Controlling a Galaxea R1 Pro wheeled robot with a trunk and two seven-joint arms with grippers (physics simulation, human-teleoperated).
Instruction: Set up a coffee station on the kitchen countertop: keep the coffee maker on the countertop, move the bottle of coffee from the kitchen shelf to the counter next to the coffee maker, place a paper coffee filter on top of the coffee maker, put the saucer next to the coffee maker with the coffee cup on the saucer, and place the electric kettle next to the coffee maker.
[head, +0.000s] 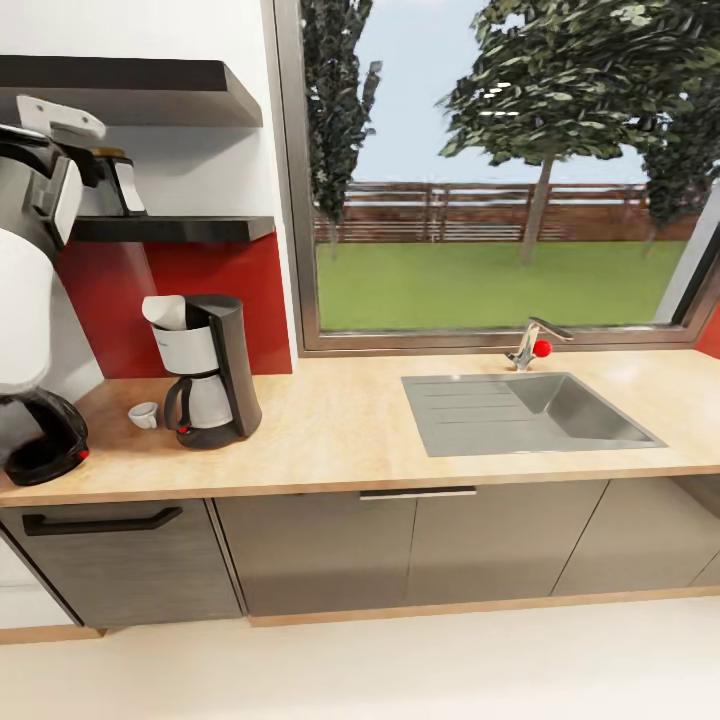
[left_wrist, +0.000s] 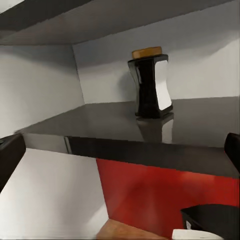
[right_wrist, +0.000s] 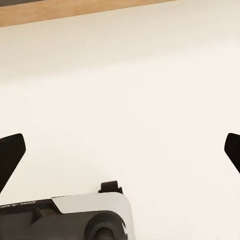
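Note:
The bottle of coffee, dark with a gold cap and white label, stands upright on the lower kitchen shelf. My left gripper is open, level with the shelf's front edge and short of the bottle. My left arm is raised beside that shelf. On the kitchen countertop the coffee maker carries the paper coffee filter on top. The coffee cup sits to its left, the electric kettle further left. The saucer is out of view. My right gripper hangs open over pale floor.
A steel sink with a faucet is set into the counter's right half below a large window. A second black shelf hangs above the lower one. Grey cabinet fronts run below the worktop.

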